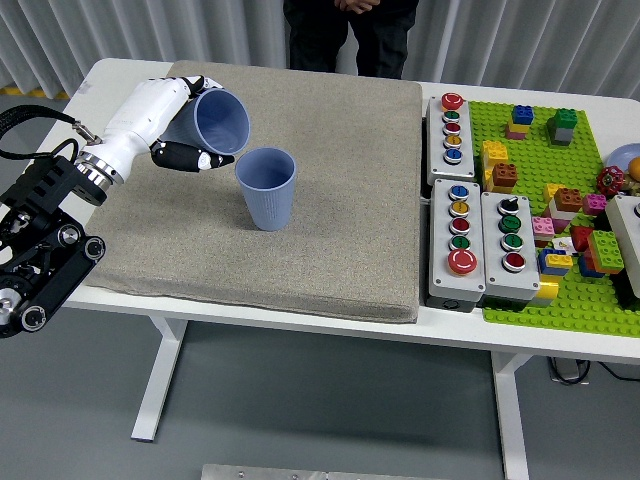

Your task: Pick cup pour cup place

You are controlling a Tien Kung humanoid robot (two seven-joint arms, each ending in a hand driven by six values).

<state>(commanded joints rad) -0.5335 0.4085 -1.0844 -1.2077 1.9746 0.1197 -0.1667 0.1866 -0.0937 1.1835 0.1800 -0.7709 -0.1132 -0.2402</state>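
Robot hand (pixel 168 115) tips blue cup (pixel 218 121) toward upright cup (pixel 266 188)

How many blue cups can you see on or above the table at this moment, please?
2. One blue cup is tilted in the left hand above the grey mat, its mouth toward the other. The second blue cup stands upright on the mat beside it. None appear hidden.

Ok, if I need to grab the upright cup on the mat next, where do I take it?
Probably around the cup's mid wall, from the right or near side: it stands upright, tapering downward, and the left hand tilts the other cup over its left rim.
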